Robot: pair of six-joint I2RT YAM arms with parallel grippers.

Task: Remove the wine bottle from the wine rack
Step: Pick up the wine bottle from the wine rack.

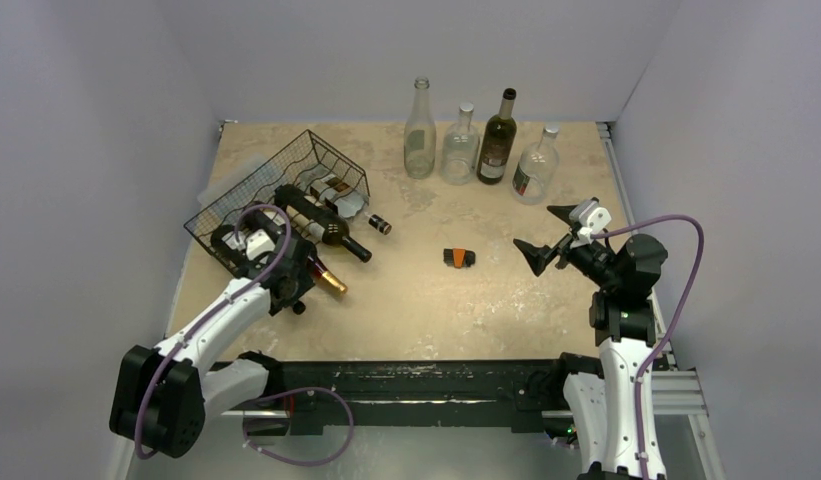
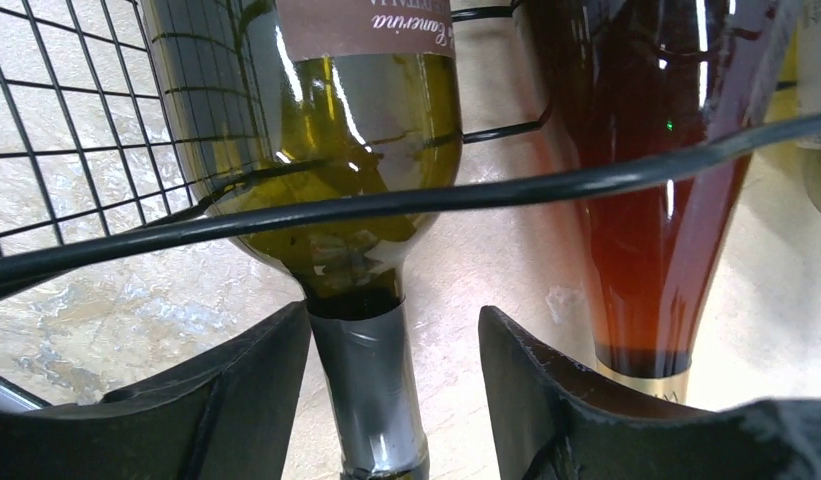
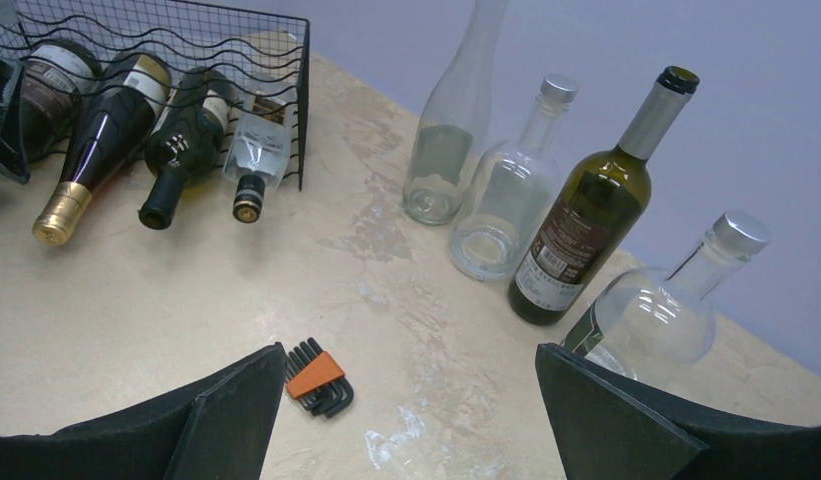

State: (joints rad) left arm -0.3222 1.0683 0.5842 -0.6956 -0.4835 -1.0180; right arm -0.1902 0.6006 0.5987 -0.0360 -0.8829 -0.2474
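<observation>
The black wire wine rack (image 1: 276, 180) sits at the table's far left with several bottles lying in it, necks toward me. In the left wrist view the wine bottle (image 2: 366, 370), green glass with a grey foil neck, lies under a rack wire (image 2: 386, 205). My left gripper (image 2: 396, 312) straddles that neck. Its left finger (image 2: 246, 390) touches the foil, while a gap still separates the neck from the right finger (image 2: 546, 390), so it is open. From above, the left gripper (image 1: 241, 245) covers this bottle. My right gripper (image 1: 544, 230) hovers open and holds nothing.
A red-brown bottle with a gold foil neck (image 2: 656, 200) lies just right of the green one. Several bottles stand at the back, among them a dark green one (image 1: 498, 140) and a clear one (image 1: 536, 165). An orange hex-key set (image 1: 458, 258) lies mid-table.
</observation>
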